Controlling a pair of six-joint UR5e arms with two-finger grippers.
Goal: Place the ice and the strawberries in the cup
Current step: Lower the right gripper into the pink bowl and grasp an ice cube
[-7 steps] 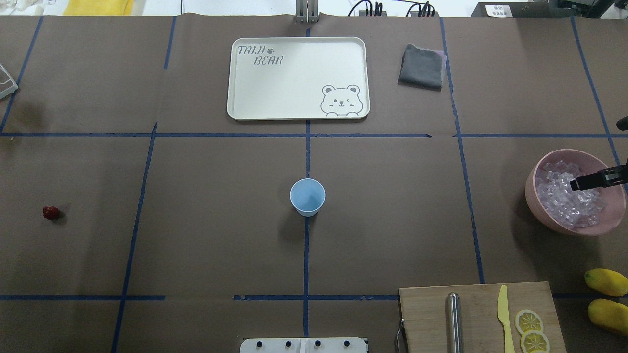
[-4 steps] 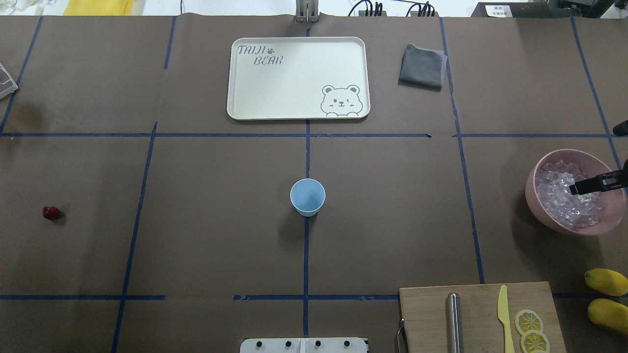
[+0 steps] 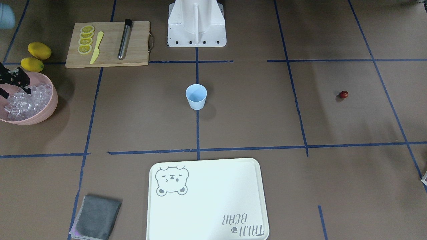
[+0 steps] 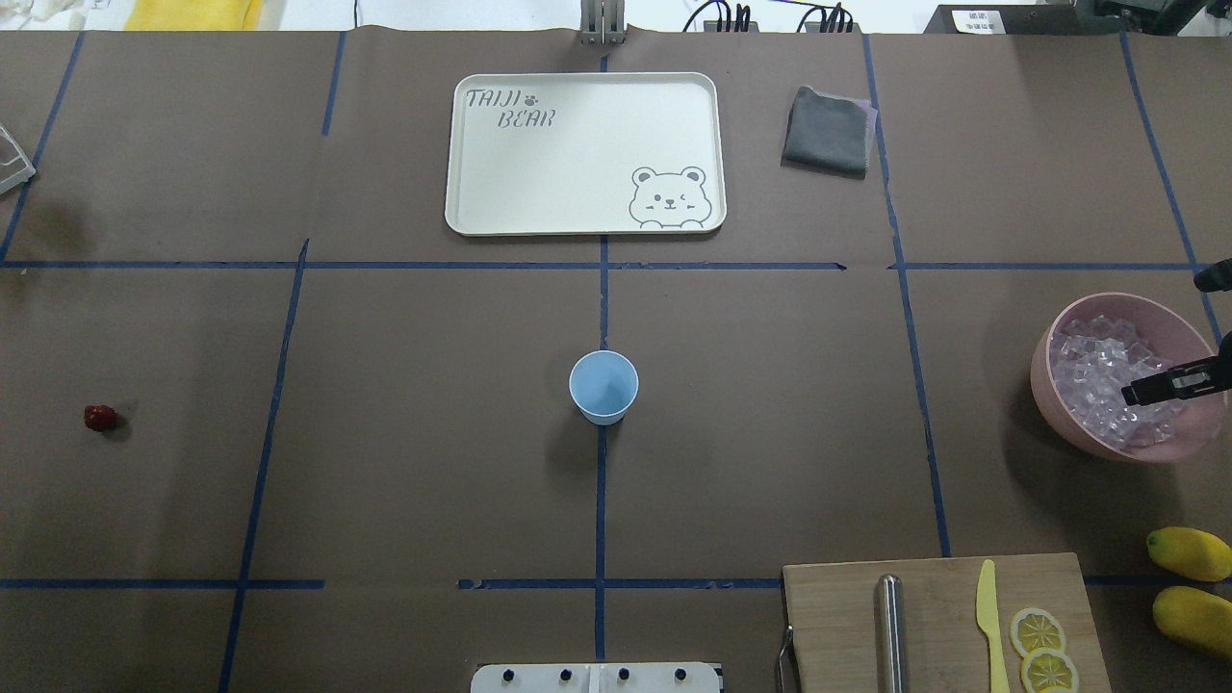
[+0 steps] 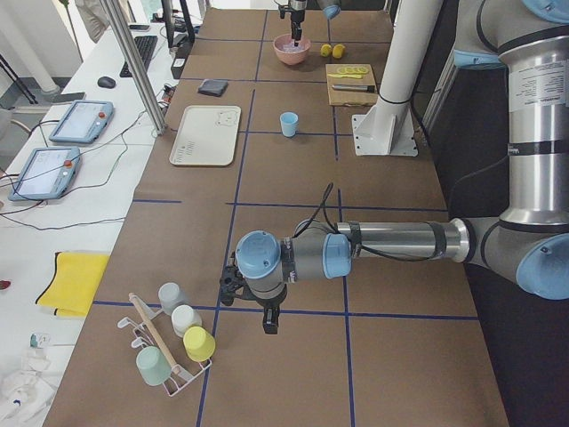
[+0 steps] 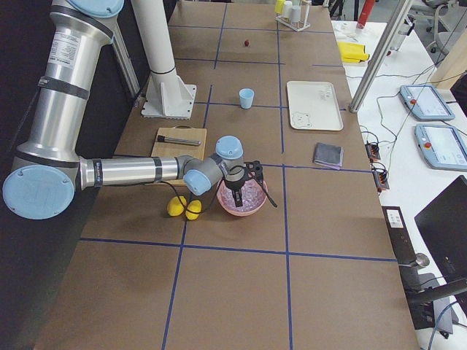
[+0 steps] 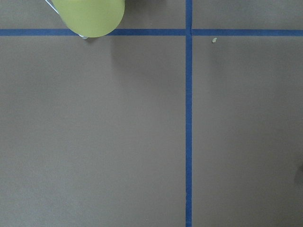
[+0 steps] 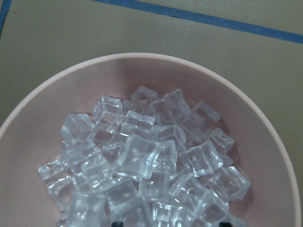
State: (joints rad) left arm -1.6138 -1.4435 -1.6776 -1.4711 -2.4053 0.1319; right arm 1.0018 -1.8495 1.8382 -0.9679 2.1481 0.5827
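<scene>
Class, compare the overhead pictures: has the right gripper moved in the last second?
Yes. The black two-finger right gripper has shifted towards the robot's side of the round pink plastic bowl, over the clear ice cubes.

Tray [image 4: 577, 164] with bear print set at far centre. Grey cloth [image 4: 826, 131] laid just right of it. Board [image 4: 837, 616] placed near right; rod [image 4: 890, 635], knife [image 4: 990, 626], lemon slices [image 4: 1038, 631] laid on it. Two lemons [image 4: 1190, 553] seen beside board. Pink bowl [image 4: 1041, 380] set at right edge.
</scene>
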